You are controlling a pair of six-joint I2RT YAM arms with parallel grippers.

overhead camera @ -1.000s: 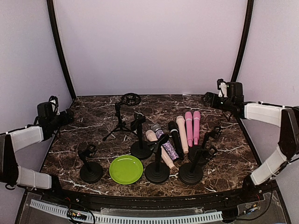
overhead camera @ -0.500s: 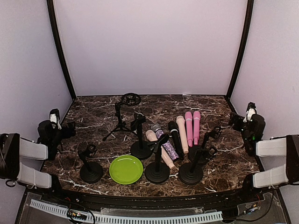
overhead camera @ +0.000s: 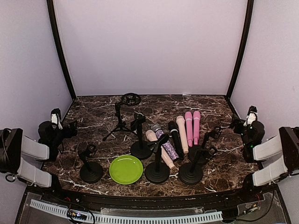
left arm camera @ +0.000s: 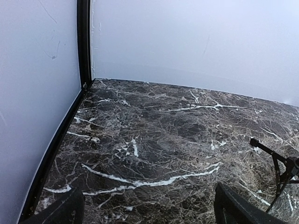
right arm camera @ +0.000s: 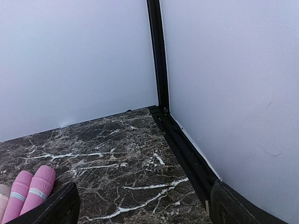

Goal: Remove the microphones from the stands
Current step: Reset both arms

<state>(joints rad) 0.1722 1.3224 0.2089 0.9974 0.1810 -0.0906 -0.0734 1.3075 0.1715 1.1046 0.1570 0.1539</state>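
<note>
A plate (overhead camera: 126,169) lies near centre on the table (overhead camera: 93,112), a stand (overhead camera: 90,171) to its left, more stands (overhead camera: 157,172) right and behind. Microphones (overhead camera: 188,128) lie right of centre, a tripod (overhead camera: 120,125) slightly left of centre.

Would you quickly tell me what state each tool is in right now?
Left tool: open, holding nothing.
Right tool: open, holding nothing.

No readable txt, labels, brands or nos. in any view. Surfaces of the microphones (overhead camera: 188,127), stands (overhead camera: 157,173), green plate (overhead camera: 126,169), marble table (overhead camera: 224,154) and walls (overhead camera: 149,46) look plain; any fine print is too small to tell.
</note>
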